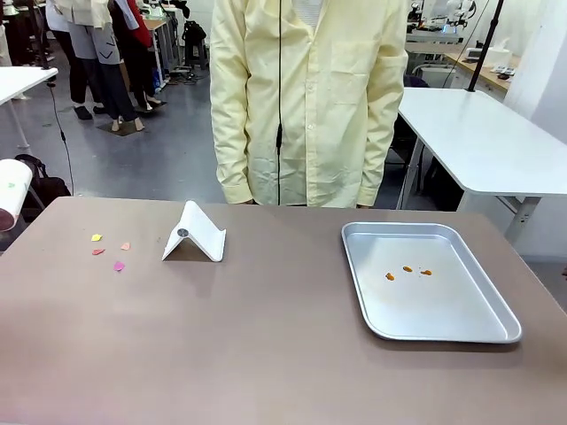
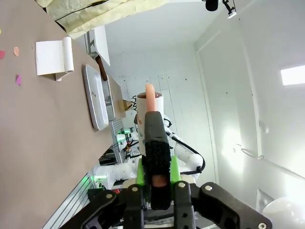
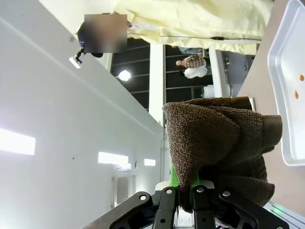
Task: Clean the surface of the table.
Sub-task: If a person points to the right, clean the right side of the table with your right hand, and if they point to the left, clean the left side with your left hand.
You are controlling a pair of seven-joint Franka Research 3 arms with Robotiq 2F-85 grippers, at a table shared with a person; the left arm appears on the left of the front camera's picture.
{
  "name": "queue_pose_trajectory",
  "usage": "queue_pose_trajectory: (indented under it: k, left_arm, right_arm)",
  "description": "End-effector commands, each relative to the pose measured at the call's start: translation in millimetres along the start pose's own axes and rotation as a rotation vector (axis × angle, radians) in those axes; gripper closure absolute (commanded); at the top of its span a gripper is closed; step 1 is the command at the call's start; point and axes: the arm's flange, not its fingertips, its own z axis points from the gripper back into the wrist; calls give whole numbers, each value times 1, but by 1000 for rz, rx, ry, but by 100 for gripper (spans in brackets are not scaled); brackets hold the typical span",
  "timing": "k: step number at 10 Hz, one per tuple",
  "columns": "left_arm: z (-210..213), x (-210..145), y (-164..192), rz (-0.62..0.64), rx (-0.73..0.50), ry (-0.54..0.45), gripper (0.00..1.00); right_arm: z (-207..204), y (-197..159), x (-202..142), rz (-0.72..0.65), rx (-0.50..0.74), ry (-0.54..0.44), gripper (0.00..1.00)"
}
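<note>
Status: wiping not started, as far as I can judge. The wide taupe-brown matte desk (image 1: 266, 354) runs across the whole foreground of the front view, with the person in a pale yellow coat (image 1: 310, 97) standing at its far edge.

- Left end effector (image 2: 157, 168): clenched on a black ribbed-handled tool with a pale pink tip (image 2: 155, 129). Can't tell if it's a scraper or a brush. It is held off the desk.
- Right end effector (image 3: 187, 192): clenched on a bunched brown terry cloth (image 3: 219, 138), which also looks clear of the surface.
- Mess: a few small coloured paper-like scraps (image 1: 119, 266) (yellow, pink, red, magenta) lie loose on the left part of the desk.
- A white folded plastic stand (image 1: 195, 235) sits just right of the scraps. A silver rectangular metal tray (image 1: 443, 310) sits well apart on the right, with three small orange bits (image 1: 407, 268) inside.

Next move, my read: bring a tool down flat onto the desk beside the scraps and sweep them together. The left side is nearer. The tray looks like the likely collection point, so the path has to go round the white stand or that gets moved first. The scraps look light, so keep the stroke slow with steady contact or they will scatter.

Labels: no legible brand or text anywhere. The stand has one small dark round mark, unreadable.
</note>
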Motion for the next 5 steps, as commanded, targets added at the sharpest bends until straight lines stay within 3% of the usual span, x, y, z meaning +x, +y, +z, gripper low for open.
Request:
queue_pose_trajectory:
  k: [1, 5]
  left_arm:
    - [-2, -3, -1, -20, -15, 2, 100]
    - [-2, -3, -1, -20, -15, 2, 100]
  right_arm:
    - [-1, 4, -2, -25, 5, 9, 100]
    - [-1, 4, -2, -25, 5, 9, 100]
